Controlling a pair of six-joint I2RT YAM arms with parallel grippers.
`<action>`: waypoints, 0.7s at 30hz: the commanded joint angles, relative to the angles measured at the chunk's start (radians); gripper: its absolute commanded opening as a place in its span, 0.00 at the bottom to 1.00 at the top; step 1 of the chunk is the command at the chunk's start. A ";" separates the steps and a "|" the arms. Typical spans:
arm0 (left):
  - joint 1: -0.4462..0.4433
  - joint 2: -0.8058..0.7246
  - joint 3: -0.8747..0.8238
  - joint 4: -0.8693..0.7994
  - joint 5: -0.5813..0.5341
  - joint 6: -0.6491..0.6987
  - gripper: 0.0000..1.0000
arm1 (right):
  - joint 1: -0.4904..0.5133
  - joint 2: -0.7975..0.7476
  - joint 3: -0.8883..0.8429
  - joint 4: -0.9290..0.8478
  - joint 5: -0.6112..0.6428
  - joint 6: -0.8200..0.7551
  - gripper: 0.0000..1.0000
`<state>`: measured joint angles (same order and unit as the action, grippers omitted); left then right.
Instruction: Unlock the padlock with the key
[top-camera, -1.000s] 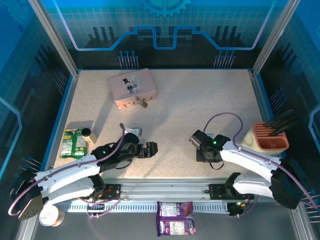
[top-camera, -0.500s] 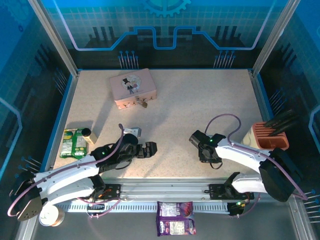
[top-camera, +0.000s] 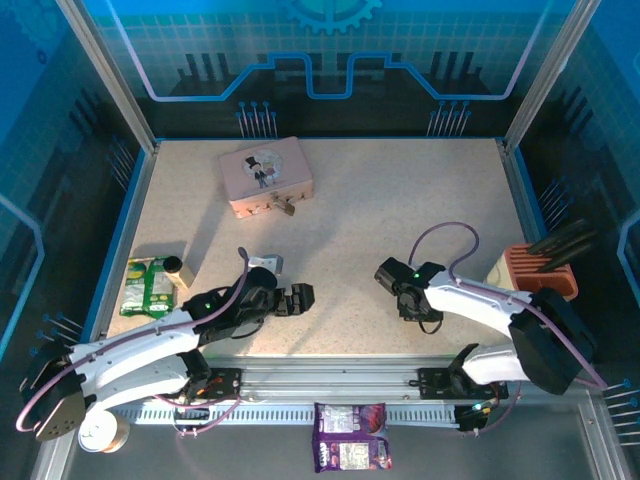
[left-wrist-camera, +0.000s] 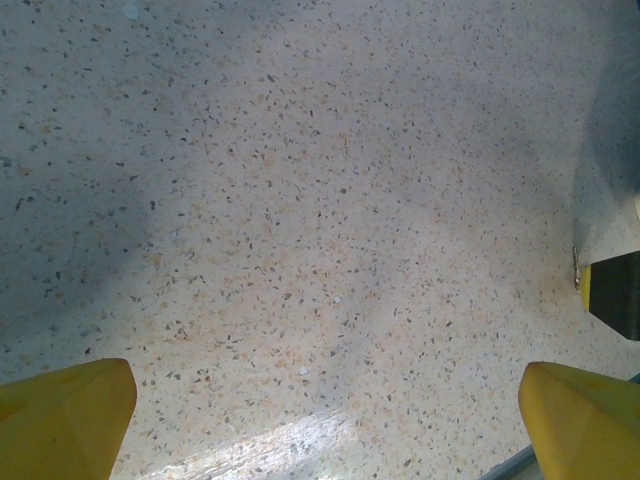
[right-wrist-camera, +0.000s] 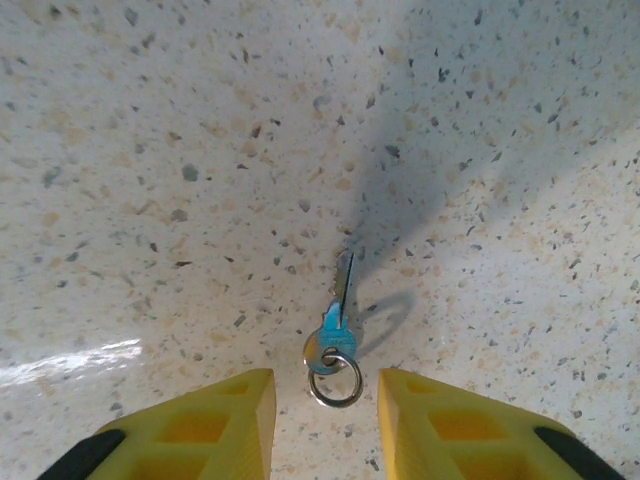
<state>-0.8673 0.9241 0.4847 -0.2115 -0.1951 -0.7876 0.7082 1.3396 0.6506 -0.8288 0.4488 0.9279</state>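
My right arm has swung its wrist a little closer to the pink rectangular tin with the cartoon figure (top-camera: 267, 175). My left arm has not shifted.

From above, the small brass-bodied padlock with its silver shackle (top-camera: 286, 208) hangs at the tin's near face. My right gripper (top-camera: 412, 300) is well apart from the tin, out toward the near right of the speckled worktop (top-camera: 400, 200). My left gripper (top-camera: 300, 298) sits nearer, directly in front of the tin.

My left wrist view shows the yellow fingers spread wide over bare worktop, holding nothing.

My right wrist view shows the thin bluish-grey metal key with a silver split ring (right-wrist-camera: 338, 320), blade pointing away from me. My fingers (right-wrist-camera: 230, 410) are drawn in on either side of its ring, with gaps showing, so nothing is clamped.

The risk I see is pinching only the loose ring. The key would then dangle and swivel, and I could not aim it at the keyhole. Pads skidding on the worktop could also flick it away.
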 joint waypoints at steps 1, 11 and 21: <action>-0.007 0.001 -0.004 0.006 -0.018 -0.004 0.99 | -0.011 0.047 0.027 -0.004 0.024 0.038 0.33; -0.008 -0.008 -0.001 -0.007 -0.025 0.001 0.99 | -0.010 0.101 0.031 -0.004 0.046 0.057 0.26; -0.007 0.005 0.005 0.004 -0.026 0.001 0.99 | -0.007 0.095 0.022 -0.021 0.072 0.103 0.18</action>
<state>-0.8673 0.9237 0.4847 -0.2115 -0.1986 -0.7876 0.7063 1.4269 0.6689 -0.8215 0.4572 0.9878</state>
